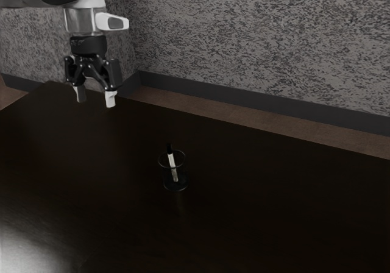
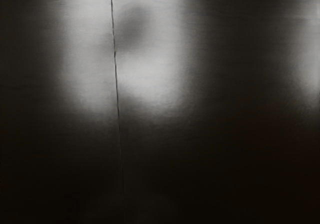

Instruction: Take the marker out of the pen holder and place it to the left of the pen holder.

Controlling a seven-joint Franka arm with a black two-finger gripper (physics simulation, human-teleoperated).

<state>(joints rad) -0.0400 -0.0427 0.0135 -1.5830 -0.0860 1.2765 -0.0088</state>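
Your marker [image 1: 172, 161] leans inside the pen holder [image 1: 175, 187], black end up
Toward the exterior view's left from the holder, your arm [image 1: 82, 20] is cut off; your gripper [image 1: 95, 96] hangs with fingers spread wide, gripping nothing; the holder's ring circles the marker, its sides hard to make out; behind it stands a wall [image 1: 256, 47].

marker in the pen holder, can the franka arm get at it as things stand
Probably yes: the gripper hangs open, and the marker pokes above the rim of the pen holder, with nothing visible blocking the way.
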